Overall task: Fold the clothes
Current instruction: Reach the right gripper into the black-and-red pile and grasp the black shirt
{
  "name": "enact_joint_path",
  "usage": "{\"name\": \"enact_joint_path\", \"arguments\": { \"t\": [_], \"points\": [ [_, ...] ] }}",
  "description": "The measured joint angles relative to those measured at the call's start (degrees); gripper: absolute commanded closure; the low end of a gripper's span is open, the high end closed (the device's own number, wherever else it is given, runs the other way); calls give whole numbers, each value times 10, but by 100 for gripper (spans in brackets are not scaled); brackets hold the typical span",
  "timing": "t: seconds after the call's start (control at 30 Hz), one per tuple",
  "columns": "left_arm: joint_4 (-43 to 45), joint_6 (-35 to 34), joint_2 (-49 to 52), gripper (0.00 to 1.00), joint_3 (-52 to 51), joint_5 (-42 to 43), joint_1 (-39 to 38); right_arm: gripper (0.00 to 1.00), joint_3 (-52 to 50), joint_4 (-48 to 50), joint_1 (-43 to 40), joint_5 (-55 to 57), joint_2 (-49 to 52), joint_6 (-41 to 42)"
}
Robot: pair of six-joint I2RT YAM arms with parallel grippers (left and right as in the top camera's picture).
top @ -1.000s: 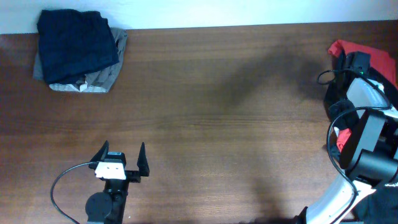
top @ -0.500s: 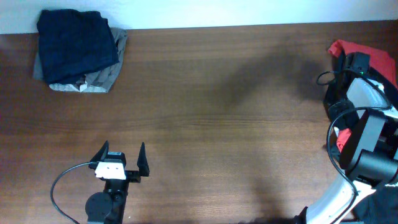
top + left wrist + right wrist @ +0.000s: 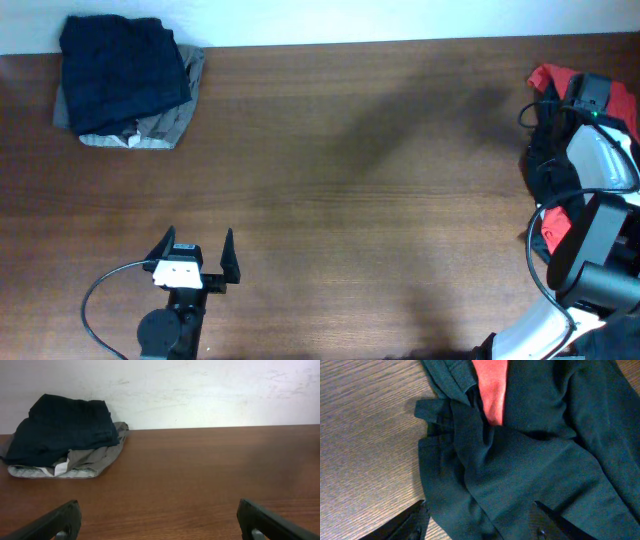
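A crumpled black garment (image 3: 530,460) lies at the table's right edge, with a red one (image 3: 490,385) showing under its folds. My right gripper (image 3: 480,530) hovers just over the black cloth, open, its fingers on either side of a ridge of fabric and holding nothing. From overhead, the right arm (image 3: 600,165) covers most of this heap; the red garment (image 3: 555,78) and black cloth (image 3: 545,165) peek out around it. My left gripper (image 3: 197,243) stands wide open and empty over bare wood near the front left.
A folded navy garment (image 3: 125,70) rests on a grey one (image 3: 160,128) at the far left corner, also visible ahead of the left gripper (image 3: 162,527) as the navy garment (image 3: 65,427). Brown wooden table (image 3: 350,200); white wall behind.
My right gripper has gone from shut to open over the black garment, and the right arm has shifted slightly toward the far right. The left arm has not moved.
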Motion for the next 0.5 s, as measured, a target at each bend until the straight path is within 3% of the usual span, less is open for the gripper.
{"name": "enact_joint_path", "arguments": {
  "t": [0.37,0.5],
  "points": [
    [0,0,0,1,0,0,0,41,0,30,-1,5,61,-2],
    [0,0,0,1,0,0,0,60,0,39,-6,6,65,-5]
  ]
}}
